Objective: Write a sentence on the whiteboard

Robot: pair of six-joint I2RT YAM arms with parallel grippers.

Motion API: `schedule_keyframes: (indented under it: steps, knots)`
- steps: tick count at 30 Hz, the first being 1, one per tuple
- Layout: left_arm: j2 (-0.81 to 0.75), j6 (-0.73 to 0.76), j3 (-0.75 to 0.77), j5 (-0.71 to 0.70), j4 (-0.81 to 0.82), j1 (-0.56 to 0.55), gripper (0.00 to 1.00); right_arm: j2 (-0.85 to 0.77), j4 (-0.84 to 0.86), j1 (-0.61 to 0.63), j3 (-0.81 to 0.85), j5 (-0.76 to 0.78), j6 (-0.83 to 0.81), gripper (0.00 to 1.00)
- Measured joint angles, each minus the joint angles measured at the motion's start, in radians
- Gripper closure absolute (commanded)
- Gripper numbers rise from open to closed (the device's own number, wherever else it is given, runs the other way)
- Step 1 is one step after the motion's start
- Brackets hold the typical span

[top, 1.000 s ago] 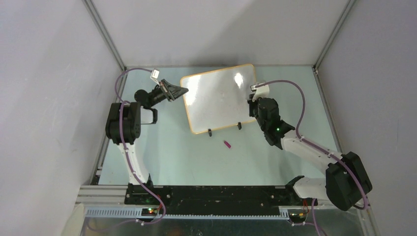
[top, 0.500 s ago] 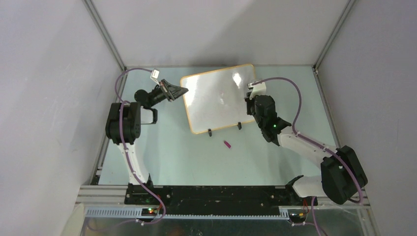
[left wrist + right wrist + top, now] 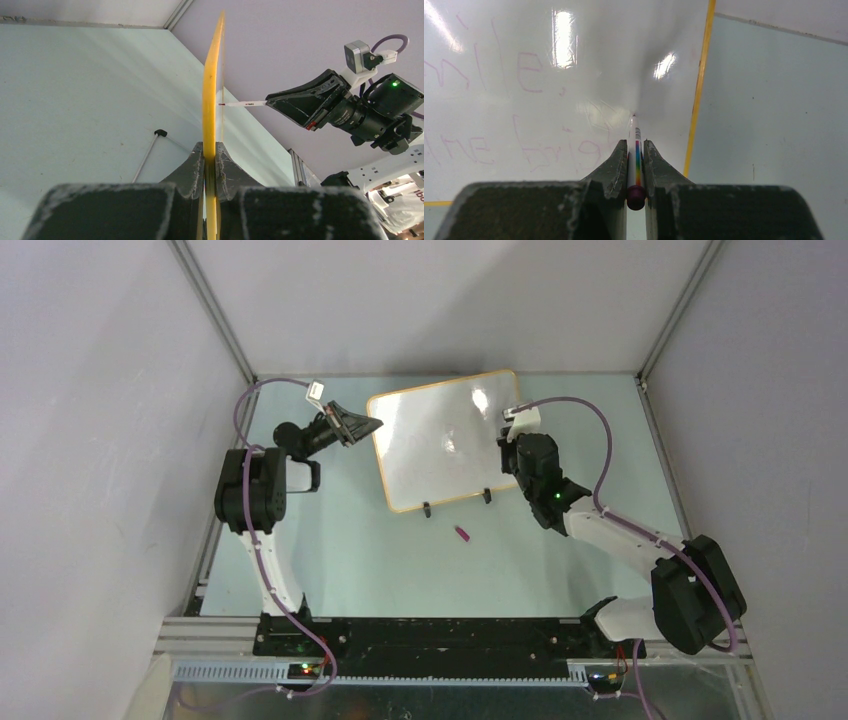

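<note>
Whiteboard (image 3: 445, 440) near far edge of worktop (image 3: 400, 560): we judge it stiff, light, slippery; left hand (image 3: 210, 150) grips its frame, right hand (image 3: 636, 144) pinches marker (image 3: 634, 131).

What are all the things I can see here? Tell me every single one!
whiteboard: one, white with a yellow frame, at the far side of the table.
feet: two, black, on the whiteboard's near edge.
writing: faint pink letters, on the whiteboard.
marker: one, white with a rainbow stripe and a purple end, tip on the whiteboard.
purple bit: one, maybe a cap, on the table just in front of the whiteboard.
table: one, pale green, under everything.
cables: two, purple, one along each arm.
left claw: one, black, shut on the whiteboard's edge.
right claw: one, black, shut on the marker.
</note>
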Motion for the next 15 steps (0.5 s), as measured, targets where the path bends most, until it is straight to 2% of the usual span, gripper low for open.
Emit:
schedule_keyframes:
  steps: [15]
  knots:
    - [0.0, 0.0, 0.0, 0.0, 0.0, 0.0, 1.0, -0.035, -0.015, 0.018, -0.061, 0.026, 0.008, 1.0]
